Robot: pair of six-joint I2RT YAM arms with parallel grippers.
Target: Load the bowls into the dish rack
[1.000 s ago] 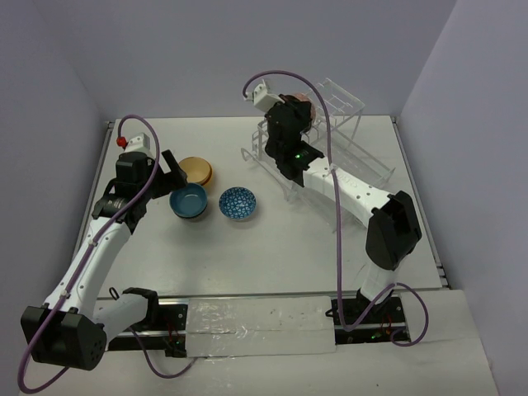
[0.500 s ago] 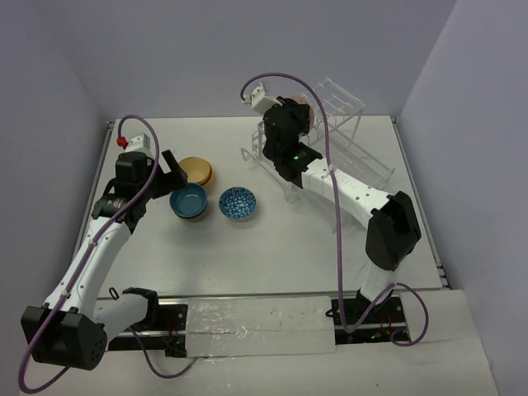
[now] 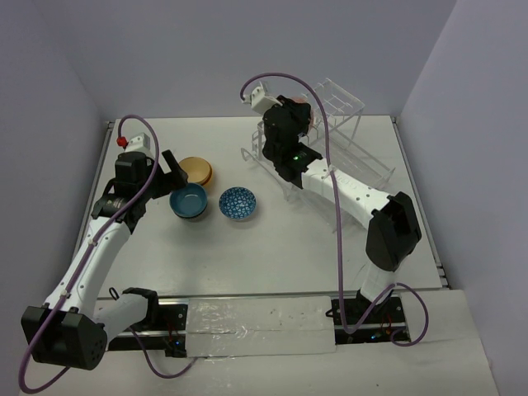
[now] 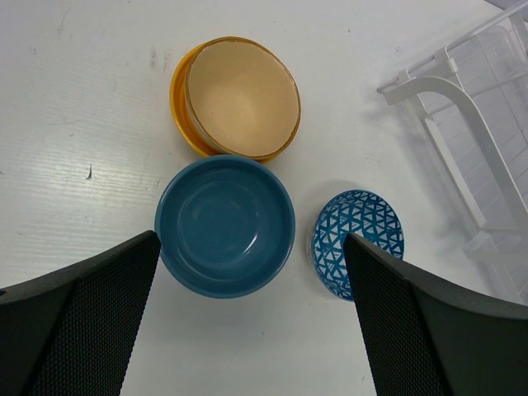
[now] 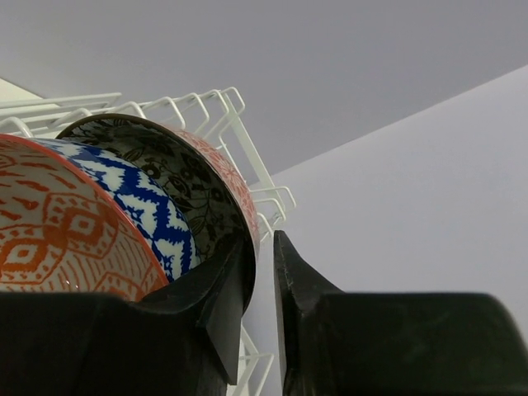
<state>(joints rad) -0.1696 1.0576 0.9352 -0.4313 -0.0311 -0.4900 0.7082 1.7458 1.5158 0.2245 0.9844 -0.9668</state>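
My left gripper [image 3: 171, 171] is open and empty, hovering over a plain blue bowl [image 4: 224, 224], which sits between its fingers in the left wrist view. A tan bowl in an orange-yellow one [image 4: 239, 97] sits just beyond, and a blue-patterned bowl [image 4: 357, 241] to the right. My right gripper [image 5: 260, 247] is up at the top of the white wire dish rack [image 3: 330, 144]. It is opening around the rim of a reddish-pink bowl [image 5: 210, 186], one finger inside and one outside. An orange-patterned bowl [image 5: 58, 239] stands on edge in front of it.
The three loose bowls [image 3: 188, 200] cluster left of the rack's near corner [image 4: 445, 91]. Purple-grey walls close in the table at the back and sides. The rack's wire slots [image 5: 190, 107] run behind the standing bowls.
My right wrist has shifted slightly left at the rack top with the bowl. The left arm and the three table bowls have not moved.
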